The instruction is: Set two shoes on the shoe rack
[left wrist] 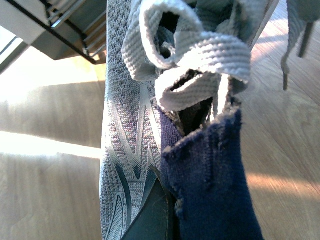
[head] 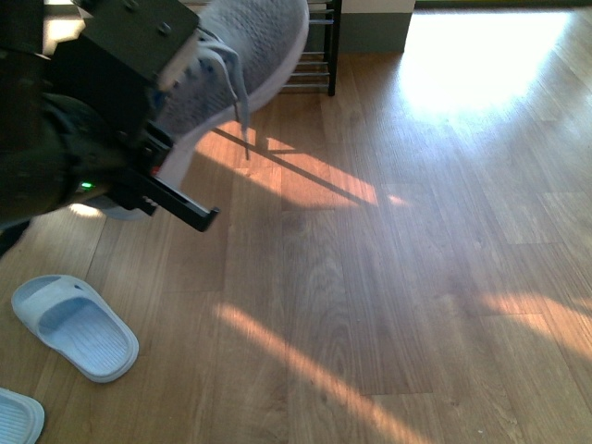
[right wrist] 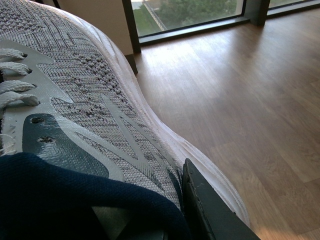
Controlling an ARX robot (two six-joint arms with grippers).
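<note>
A grey knit sneaker [head: 250, 51] with a white sole hangs in the air at the upper left, in front of the shoe rack [head: 319, 55], its laces dangling. Black arm parts [head: 120, 55] cover its heel. In the left wrist view my left gripper [left wrist: 172, 220] is shut on the sneaker [left wrist: 125, 140] at its navy lining, one finger [left wrist: 150, 215] against the knit side; the rack [left wrist: 75, 30] lies just ahead. In the right wrist view my right gripper [right wrist: 165, 220] is shut on a grey knit sneaker [right wrist: 85, 90], one finger [right wrist: 210, 210] against its side.
Two pale blue slides [head: 79, 326] [head: 14, 416] lie on the wooden floor at the lower left. A black finger [head: 190, 211] juts out below the sneaker. Sunlit wooden floor [head: 416, 231] stretches to the right. A window and wall base [right wrist: 190, 15] show in the right wrist view.
</note>
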